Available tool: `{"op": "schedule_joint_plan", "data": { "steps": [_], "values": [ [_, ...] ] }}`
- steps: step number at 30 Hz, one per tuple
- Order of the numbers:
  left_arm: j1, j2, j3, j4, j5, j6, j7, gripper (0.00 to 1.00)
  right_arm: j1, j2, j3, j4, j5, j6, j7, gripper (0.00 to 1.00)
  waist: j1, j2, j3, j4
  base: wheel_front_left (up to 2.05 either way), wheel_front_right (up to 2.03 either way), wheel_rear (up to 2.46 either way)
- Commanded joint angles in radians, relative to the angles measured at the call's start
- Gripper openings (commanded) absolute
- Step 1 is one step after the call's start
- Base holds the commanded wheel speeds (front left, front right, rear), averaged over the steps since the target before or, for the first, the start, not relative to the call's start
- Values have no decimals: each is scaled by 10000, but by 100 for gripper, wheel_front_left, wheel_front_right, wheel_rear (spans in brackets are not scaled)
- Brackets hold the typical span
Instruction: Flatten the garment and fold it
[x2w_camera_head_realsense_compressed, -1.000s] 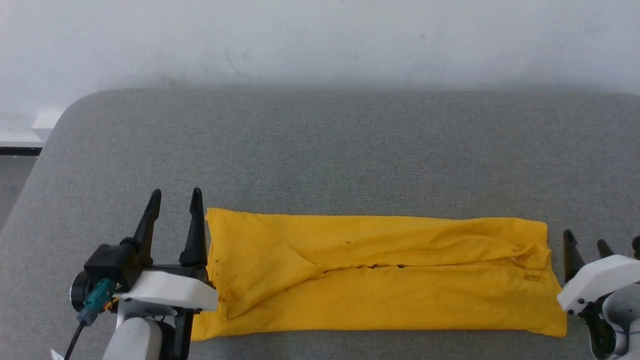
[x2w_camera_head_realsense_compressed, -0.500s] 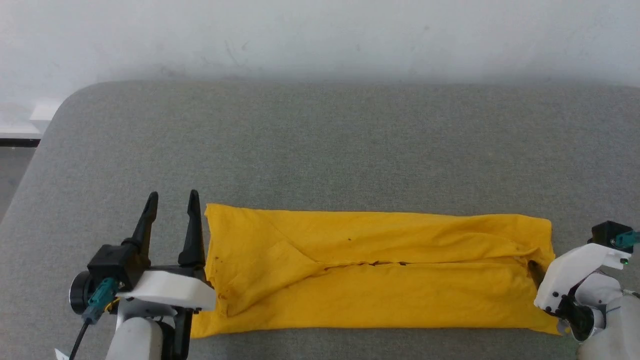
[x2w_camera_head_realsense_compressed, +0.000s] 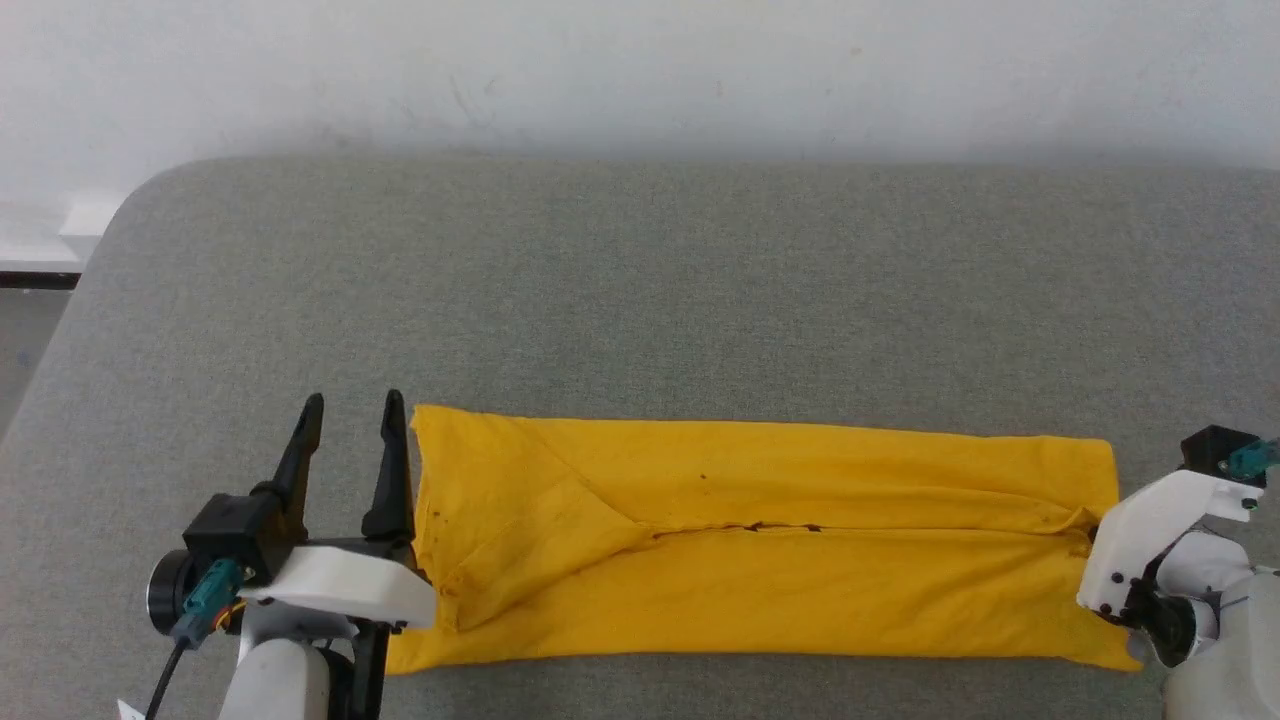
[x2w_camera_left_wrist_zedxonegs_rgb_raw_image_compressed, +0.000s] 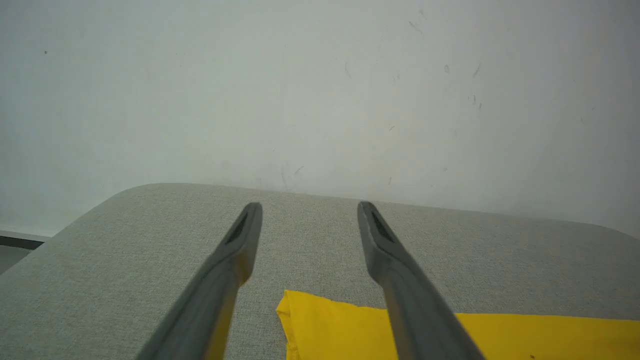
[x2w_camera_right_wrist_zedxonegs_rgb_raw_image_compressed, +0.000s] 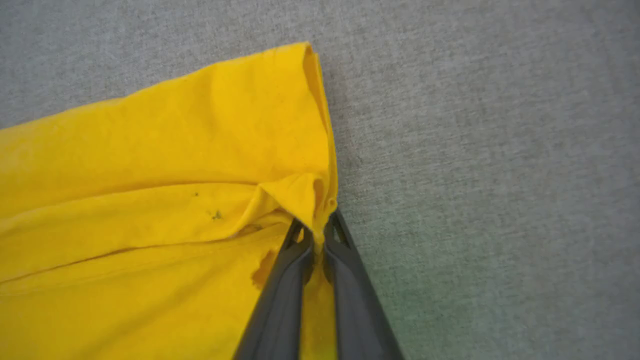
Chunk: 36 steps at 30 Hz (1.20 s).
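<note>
The garment (x2w_camera_head_realsense_compressed: 760, 545) is a mustard-yellow shirt folded into a long flat strip across the near part of the grey padded table (x2w_camera_head_realsense_compressed: 640, 290). Its two long flaps meet along a middle seam. My right gripper (x2w_camera_right_wrist_zedxonegs_rgb_raw_image_compressed: 318, 236) is shut on the garment (x2w_camera_right_wrist_zedxonegs_rgb_raw_image_compressed: 165, 200) at the middle of its right end, pinching a raised fold of cloth; in the head view its fingers are hidden under the white wrist housing (x2w_camera_head_realsense_compressed: 1140, 550). My left gripper (x2w_camera_head_realsense_compressed: 352, 418) stands open just left of the garment's left edge, holding nothing. In the left wrist view the left gripper (x2w_camera_left_wrist_zedxonegs_rgb_raw_image_compressed: 309, 212) points out past the garment's far left corner (x2w_camera_left_wrist_zedxonegs_rgb_raw_image_compressed: 320, 325).
A white wall (x2w_camera_head_realsense_compressed: 640, 70) rises behind the table. The table's rounded far left corner (x2w_camera_head_realsense_compressed: 140, 200) has floor and a dark strip beside it. Grey surface stretches beyond the garment.
My right gripper has swung in over the garment's right end and shut on the cloth, pulling that end straighter. The left gripper has stayed in place, open. The head camera has shifted slightly.
</note>
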<state>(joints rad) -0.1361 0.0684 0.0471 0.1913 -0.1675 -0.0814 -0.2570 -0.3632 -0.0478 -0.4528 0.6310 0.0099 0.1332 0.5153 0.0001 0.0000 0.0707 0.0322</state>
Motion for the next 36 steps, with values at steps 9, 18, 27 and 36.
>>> {"op": "schedule_joint_plan", "data": {
  "steps": [9,18,27,36],
  "values": [
    [-259,-87,168,110,156,-172,-47,100,430,-702,-1381,-621,-1640,-25,-905,0,-1,0,51,65,0,0,0],
    [-223,-130,265,176,225,-252,-47,100,463,-766,-2193,-750,-2977,-25,-1749,0,-1,0,5,120,0,0,0],
    [-11,-149,361,160,310,-315,-47,100,1393,-335,-129,-3034,-1701,-25,-419,0,-1,0,-229,92,0,0,0],
    [-49,-164,275,160,340,-357,-47,100,3214,-138,3150,-8894,604,-25,3009,0,-1,0,-223,165,0,0,0]
  ]
}}
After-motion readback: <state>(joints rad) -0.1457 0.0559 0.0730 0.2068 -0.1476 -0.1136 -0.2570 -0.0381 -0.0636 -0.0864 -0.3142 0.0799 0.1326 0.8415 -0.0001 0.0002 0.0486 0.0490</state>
